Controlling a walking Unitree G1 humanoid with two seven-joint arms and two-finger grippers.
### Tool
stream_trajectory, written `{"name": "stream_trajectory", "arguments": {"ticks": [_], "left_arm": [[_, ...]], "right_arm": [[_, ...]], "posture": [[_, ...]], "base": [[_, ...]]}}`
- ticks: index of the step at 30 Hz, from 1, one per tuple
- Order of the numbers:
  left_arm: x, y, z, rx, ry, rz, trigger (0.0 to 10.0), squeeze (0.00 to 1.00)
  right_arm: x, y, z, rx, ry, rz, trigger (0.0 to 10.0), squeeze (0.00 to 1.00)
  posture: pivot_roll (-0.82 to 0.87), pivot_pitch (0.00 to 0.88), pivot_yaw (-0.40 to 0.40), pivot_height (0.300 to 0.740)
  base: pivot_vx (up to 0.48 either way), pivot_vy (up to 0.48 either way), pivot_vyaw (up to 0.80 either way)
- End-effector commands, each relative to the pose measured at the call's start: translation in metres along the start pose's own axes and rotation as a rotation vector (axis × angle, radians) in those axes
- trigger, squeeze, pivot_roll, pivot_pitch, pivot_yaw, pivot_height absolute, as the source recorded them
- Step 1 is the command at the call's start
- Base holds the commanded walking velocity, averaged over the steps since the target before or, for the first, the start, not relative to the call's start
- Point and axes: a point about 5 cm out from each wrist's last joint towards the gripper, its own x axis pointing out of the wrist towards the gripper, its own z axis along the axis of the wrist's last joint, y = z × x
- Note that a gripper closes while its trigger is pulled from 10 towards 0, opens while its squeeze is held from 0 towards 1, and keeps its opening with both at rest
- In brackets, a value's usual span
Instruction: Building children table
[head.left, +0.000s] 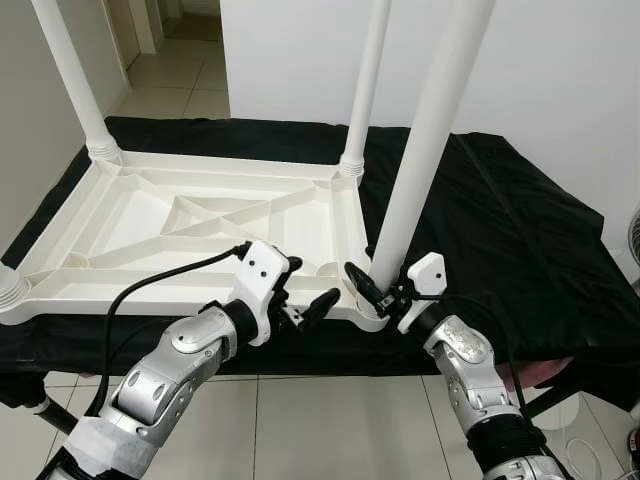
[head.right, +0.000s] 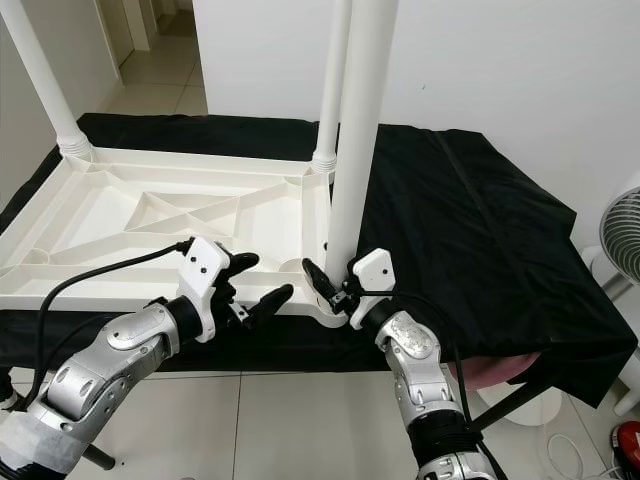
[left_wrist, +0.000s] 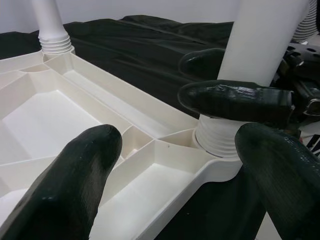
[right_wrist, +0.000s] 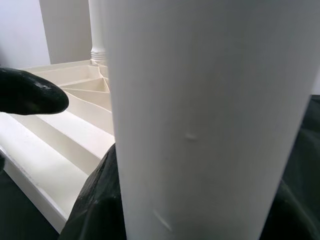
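The table top (head.left: 190, 225), a white moulded plastic slab, lies upside down on a black cloth (head.left: 500, 230) over a work surface, its ribbed underside facing up with diagonal braces and boxy cells. Smooth round white legs stand upright in the corner sockets: two far ones (head.left: 75, 80) (head.left: 367, 85) and a near one (head.left: 430, 130) at the right front corner. The right gripper (head.left: 385, 292) clasps that near leg just above its ridged collar, one black finger on each side. The left gripper (head.left: 305, 290) hovers over the front edge just beside it, fingers spread wide and holding nothing. The left wrist view shows the threaded collar (left_wrist: 217, 137) seated in the socket, with the right gripper's glossy fingers (left_wrist: 230, 97) against the leg. The right wrist view shows the leg's plain surface (right_wrist: 210, 120) up close. Pale tiles (head.left: 330, 420) cover the floor.
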Motion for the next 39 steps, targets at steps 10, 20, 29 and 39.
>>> {"name": "stream_trajectory", "arguments": {"ticks": [10, 20, 29, 39], "left_arm": [[-0.002, -0.012, 0.002, 0.006, 0.002, -0.192, 10.0, 0.00], [-0.002, -0.013, 0.003, 0.006, 0.000, -0.192, 10.0, 0.00], [-0.003, -0.015, 0.003, 0.005, -0.003, -0.191, 10.0, 0.00], [-0.002, -0.018, 0.002, 0.000, -0.005, -0.201, 10.0, 0.00]], "right_arm": [[-0.008, 0.006, -0.037, 0.144, 0.229, -0.020, 10.0, 0.00], [-0.007, 0.000, -0.040, 0.170, 0.273, -0.080, 10.0, 0.00], [-0.008, -0.004, -0.040, 0.149, 0.245, -0.202, 10.0, 0.00], [-0.006, -0.022, -0.036, 0.130, 0.223, -0.499, 10.0, 0.00]], "posture": [[-0.01, 0.000, -0.029, 0.740], [0.00, 0.000, -0.036, 0.740], [0.00, 0.000, -0.044, 0.740], [0.00, 0.000, -0.054, 0.740]], "base": [[0.000, 0.000, 0.00], [0.000, 0.000, 0.00], [0.000, 0.000, 0.00], [0.000, 0.000, 0.00]]}}
